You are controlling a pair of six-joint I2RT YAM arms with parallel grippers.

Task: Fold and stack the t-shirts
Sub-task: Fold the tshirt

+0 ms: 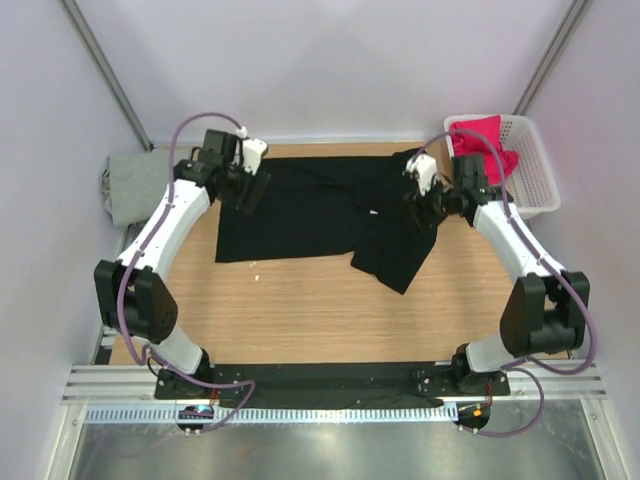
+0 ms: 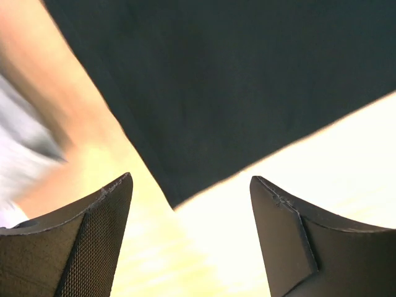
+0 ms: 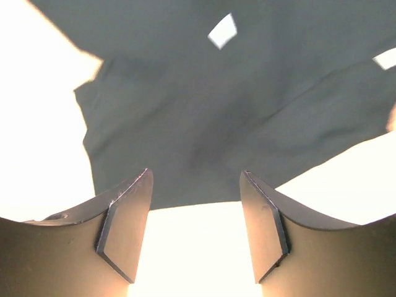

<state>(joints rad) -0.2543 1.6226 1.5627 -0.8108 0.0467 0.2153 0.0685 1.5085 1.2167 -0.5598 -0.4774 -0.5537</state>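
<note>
— Since the near flap of the black t-shirt [image 1: 395, 255] lies skewed across the wooden table [image 1: 300, 310], what worries you?
— A crooked fold. That flap points toward the arm bases at an angle, while the rest lies flat in a broad rectangle. If either gripper pinches only 1 layer, or takes the cloth away from a corner, I'd judge the shirt will bunch rather than fold square.
— Anything else?
— The 2 arms could pull unevenly, and then the whole shirt would slide on the wood.
— Farther out, how do the tools stand?
— The left gripper [image 2: 190, 179] is spread wide and has nothing. In its wrist view a corner of the black cloth lies on the table below the fingertips, with none of it pinched. From above, it hovers at the shirt's far-left corner.
— And the right gripper [image 3: 196, 173]?
— Only partly open, and also empty, over the right part of the shirt. The small white chest mark [image 3: 221, 31] shows beyond its fingertips. I can't tell whether the tips touch cloth.
— The other shirts?
— The grey t-shirt [image 1: 135, 185] lies just off the table's far-left edge. The magenta-red t-shirt [image 1: 487, 140] sits in the white mesh basket [image 1: 535, 180] at the far-right corner.
</note>
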